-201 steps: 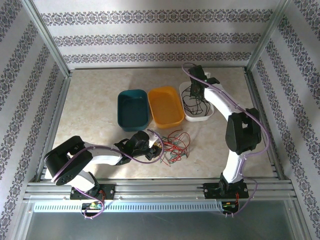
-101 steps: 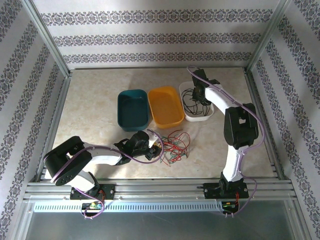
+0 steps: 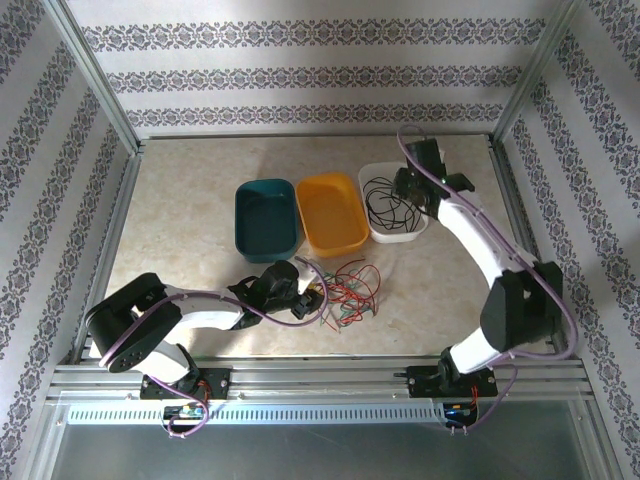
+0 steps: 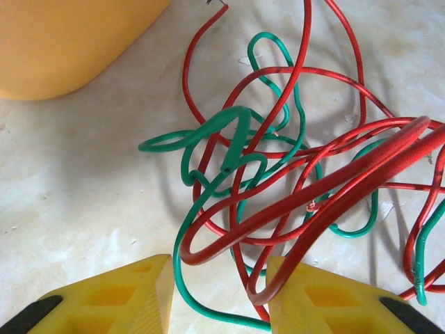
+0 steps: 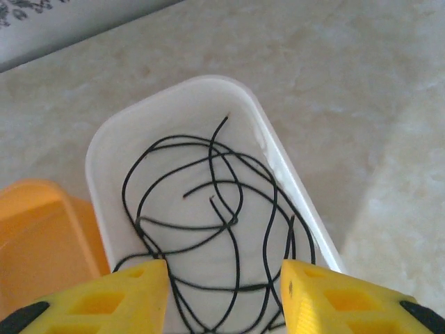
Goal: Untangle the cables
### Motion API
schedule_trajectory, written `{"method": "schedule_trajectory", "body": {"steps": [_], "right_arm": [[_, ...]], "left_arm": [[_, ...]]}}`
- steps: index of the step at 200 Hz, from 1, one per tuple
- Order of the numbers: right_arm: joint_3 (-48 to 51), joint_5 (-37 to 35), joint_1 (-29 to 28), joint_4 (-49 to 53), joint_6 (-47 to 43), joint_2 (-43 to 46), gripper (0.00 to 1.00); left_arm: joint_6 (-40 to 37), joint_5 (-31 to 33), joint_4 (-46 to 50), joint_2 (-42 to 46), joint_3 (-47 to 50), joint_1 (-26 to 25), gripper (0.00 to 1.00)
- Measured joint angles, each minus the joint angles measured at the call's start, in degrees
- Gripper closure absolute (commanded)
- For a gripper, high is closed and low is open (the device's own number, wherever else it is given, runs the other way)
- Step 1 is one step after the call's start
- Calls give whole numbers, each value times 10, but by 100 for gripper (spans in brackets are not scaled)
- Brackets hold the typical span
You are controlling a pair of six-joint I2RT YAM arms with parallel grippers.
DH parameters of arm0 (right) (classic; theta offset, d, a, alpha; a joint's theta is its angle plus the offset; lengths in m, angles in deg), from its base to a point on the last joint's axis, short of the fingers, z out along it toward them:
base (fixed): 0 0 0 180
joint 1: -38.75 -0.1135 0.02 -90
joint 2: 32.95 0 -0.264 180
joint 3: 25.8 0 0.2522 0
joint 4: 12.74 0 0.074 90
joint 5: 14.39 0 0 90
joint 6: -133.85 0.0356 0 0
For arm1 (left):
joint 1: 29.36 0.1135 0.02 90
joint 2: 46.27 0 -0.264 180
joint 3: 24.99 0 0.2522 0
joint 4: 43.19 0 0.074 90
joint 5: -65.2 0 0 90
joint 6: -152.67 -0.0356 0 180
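Note:
A tangle of red cables (image 3: pixel 352 283) and green cables (image 4: pixel 229 132) lies on the table in front of the trays. My left gripper (image 3: pixel 316 294) rests low at the tangle's left side. In the left wrist view it (image 4: pixel 219 282) stands open; a thick red loop (image 4: pixel 327 188) and a green strand pass between its yellow fingers, and the red loop leans on the right finger without being pinched. Black cables (image 5: pixel 222 209) lie coiled loose in the white tray (image 5: pixel 104 146). Above that tray my right gripper (image 5: pixel 224 278) hovers open and holds nothing; from above it (image 3: pixel 404 188) is at the tray's right side.
An orange tray (image 3: pixel 333 213) and a teal tray (image 3: pixel 266 215) stand side by side left of the white tray (image 3: pixel 398 238). Metal frame rails border the table. Bare tabletop stretches to the left and to the near right.
My right gripper has opened and the black cables have dropped into the white tray. The right arm has swung outward to the right. The left arm has stayed put.

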Motion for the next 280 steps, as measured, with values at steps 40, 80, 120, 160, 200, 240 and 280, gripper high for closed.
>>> {"method": "schedule_trajectory", "body": {"steps": [40,80,120,160,200,240,280], "right_arm": [[149,148,-106,-6,-52,100,54],[245,269,-185,4,-89,149,53],[252,304,-200,-3,-111,134,54],[257,302,-224,-6,-120,81,68],[257,283,-229,-3,-126,78,93],[235,279,-224,35,-131,150,92],[181,301,-193,49,-126,222,94]], "left_arm": [[1,7,0,0,-2,0,63],[1,13,0,0,-3,0,64],[1,13,0,-3,-11,0,64],[1,15,0,-3,-14,0,64],[1,15,0,-3,-14,0,64],[1,17,-1,-36,-24,0,64],[-2,15,-5,-83,-48,0,80]]}}
